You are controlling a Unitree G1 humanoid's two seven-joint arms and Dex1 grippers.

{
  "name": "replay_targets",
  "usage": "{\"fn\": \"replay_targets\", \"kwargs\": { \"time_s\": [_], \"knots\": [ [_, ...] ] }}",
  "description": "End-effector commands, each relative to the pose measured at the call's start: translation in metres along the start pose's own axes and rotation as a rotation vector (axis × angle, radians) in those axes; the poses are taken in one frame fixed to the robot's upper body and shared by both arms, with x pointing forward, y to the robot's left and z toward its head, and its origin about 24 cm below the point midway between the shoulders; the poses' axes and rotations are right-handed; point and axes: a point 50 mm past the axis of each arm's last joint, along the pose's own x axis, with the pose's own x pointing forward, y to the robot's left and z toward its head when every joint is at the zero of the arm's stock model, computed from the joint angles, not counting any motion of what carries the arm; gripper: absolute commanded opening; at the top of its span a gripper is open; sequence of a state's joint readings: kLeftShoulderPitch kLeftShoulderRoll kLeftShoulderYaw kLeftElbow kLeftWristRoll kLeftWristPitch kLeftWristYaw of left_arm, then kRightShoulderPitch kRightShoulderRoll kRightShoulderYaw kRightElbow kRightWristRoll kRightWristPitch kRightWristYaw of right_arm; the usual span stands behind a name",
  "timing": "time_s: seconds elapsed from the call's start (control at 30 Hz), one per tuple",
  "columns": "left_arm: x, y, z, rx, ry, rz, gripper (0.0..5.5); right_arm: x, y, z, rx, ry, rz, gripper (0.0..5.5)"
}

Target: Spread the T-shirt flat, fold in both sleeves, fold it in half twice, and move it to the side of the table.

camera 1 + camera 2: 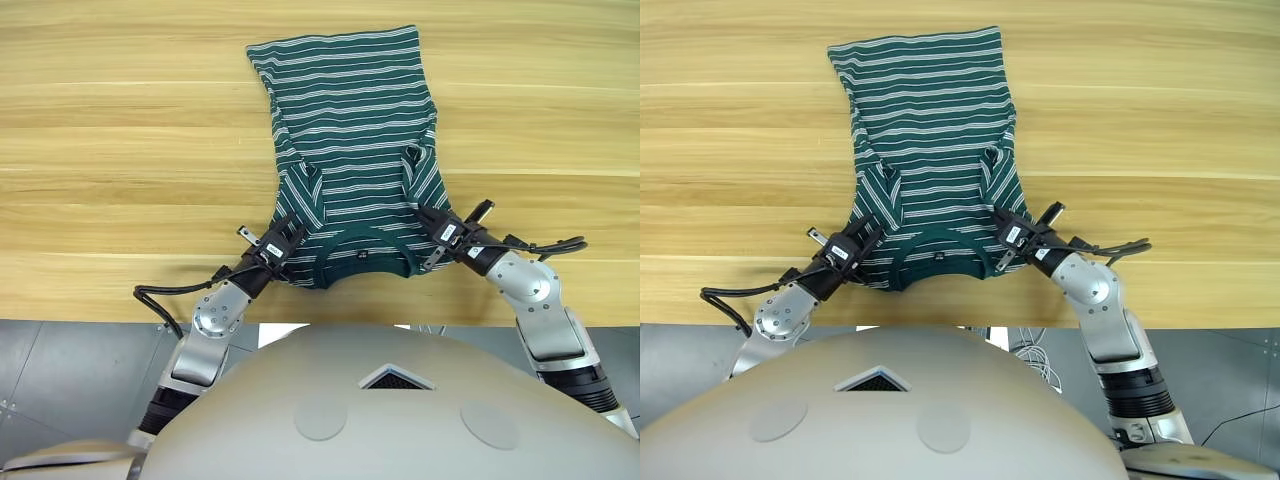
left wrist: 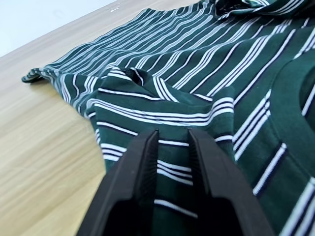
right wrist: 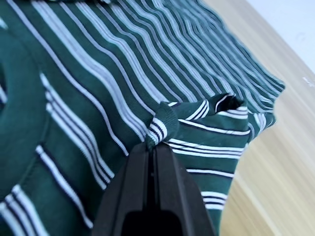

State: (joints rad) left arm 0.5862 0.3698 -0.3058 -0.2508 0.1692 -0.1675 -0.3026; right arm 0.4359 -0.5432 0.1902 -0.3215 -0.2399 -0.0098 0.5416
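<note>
The T-shirt [image 1: 350, 130] lies on the table [image 1: 120, 150], collar nearest the robot and sleeves bunched inward. The left gripper [image 1: 284, 238], fingers narrow, rests on one shoulder, and the right gripper [image 1: 434, 224] is clamped tight on the other. The collar tag [image 1: 360, 256] is too small to read.

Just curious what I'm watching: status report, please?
Right hand pinching shirt at shoulder; left hand on other shoulder. Sleeves folded in, on table. Nothing blocking.
</note>
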Motion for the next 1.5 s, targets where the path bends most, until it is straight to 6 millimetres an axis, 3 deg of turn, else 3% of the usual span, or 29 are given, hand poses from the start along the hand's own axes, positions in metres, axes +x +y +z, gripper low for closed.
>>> {"fn": "replay_targets", "kwargs": {
  "time_s": [0.03, 0.17, 0.27, 0.37, 0.43, 0.53, 0.63, 0.73, 0.8, 0.87, 0.97, 1.03, 1.1, 1.27, 1.5],
  "knots": [
    [-0.011, -0.006, -0.022, 0.036, 0.143, -0.061, 1.01, -0.005, 0.000, -0.005, -0.015, 0.040, 0.041, 0.53],
    [-0.018, 0.001, -0.029, 0.110, 0.196, -0.068, 1.01, -0.013, -0.009, 0.001, 0.005, 0.018, 0.047, 1.24],
    [-0.023, 0.014, -0.036, 0.197, 0.250, -0.057, 1.01, -0.030, -0.016, 0.018, 0.002, -0.075, 0.122, 1.84],
    [-0.030, 0.023, -0.046, 0.315, 0.325, -0.070, 1.01, -0.049, -0.037, 0.040, -0.039, -0.220, 0.139, 2.36],
    [-0.032, 0.029, -0.042, 0.325, 0.316, -0.060, 1.01, -0.061, -0.056, 0.043, -0.063, -0.268, 0.127, 2.76],
    [-0.026, 0.033, -0.009, 0.195, 0.147, -0.023, 1.01, -0.067, -0.078, 0.032, -0.118, -0.238, 0.106, 3.26],
    [-0.025, 0.046, 0.032, 0.050, -0.047, 0.023, 1.46, -0.065, -0.096, 0.014, -0.238, -0.141, 0.081, 3.79],
    [-0.027, 0.055, 0.055, -0.009, -0.143, 0.003, 1.97, -0.061, -0.091, -0.007, -0.323, -0.047, 0.126, 4.35],
    [-0.033, 0.065, 0.060, 0.062, -0.149, -0.011, 2.29, -0.059, -0.080, -0.016, -0.350, -0.012, 0.188, 4.70],
    [-0.042, 0.086, 0.050, 0.156, -0.082, -0.013, 2.63, -0.058, -0.067, -0.023, -0.363, 0.020, 0.275, 5.07],
    [-0.077, 0.134, -0.014, 0.378, 0.292, -0.079, 2.71, -0.054, -0.054, -0.027, -0.388, 0.025, 0.371, 5.38],
    [-0.101, 0.147, -0.038, 0.442, 0.470, -0.187, 2.71, -0.051, -0.052, -0.027, -0.402, 0.014, 0.400, 5.38],
    [-0.107, 0.145, -0.042, 0.438, 0.502, -0.286, 2.71, -0.046, -0.054, -0.025, -0.420, -0.001, 0.409, 5.38],
    [-0.091, 0.128, -0.046, 0.481, 0.487, -0.489, 2.71, -0.025, -0.054, -0.024, -0.471, -0.016, 0.445, 5.38],
    [-0.084, 0.116, -0.038, 0.513, 0.465, -0.619, 2.71, -0.025, -0.046, -0.015, -0.444, -0.077, 0.546, 5.38]
  ]
}}
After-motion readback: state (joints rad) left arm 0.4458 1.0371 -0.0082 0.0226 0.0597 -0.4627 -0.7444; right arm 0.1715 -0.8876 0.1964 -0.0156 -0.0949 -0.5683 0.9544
